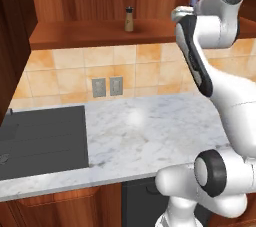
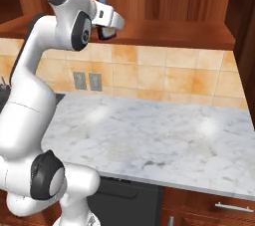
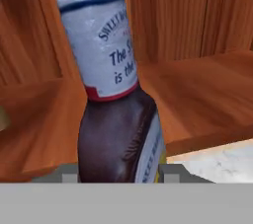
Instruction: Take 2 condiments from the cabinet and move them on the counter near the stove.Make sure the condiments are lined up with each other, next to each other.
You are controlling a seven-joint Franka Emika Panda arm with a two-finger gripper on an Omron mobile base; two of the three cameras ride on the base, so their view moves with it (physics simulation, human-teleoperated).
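Dark brown bottle (image 3: 118,134) stands between the fingers of the gripper (image 3: 121,173), pinched, above the cabinet shelf (image 3: 197,94).

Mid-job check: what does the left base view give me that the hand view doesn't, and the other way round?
Left base view alone: the tan shaker upright on the cabinet shelf, the black stove, the marble counter and two wall outlets. Hand view alone: the dark brown bottle close up, its pale label readable, body between the jaws. Both: the wooden shelf and a bit of that bottle's pale cap.
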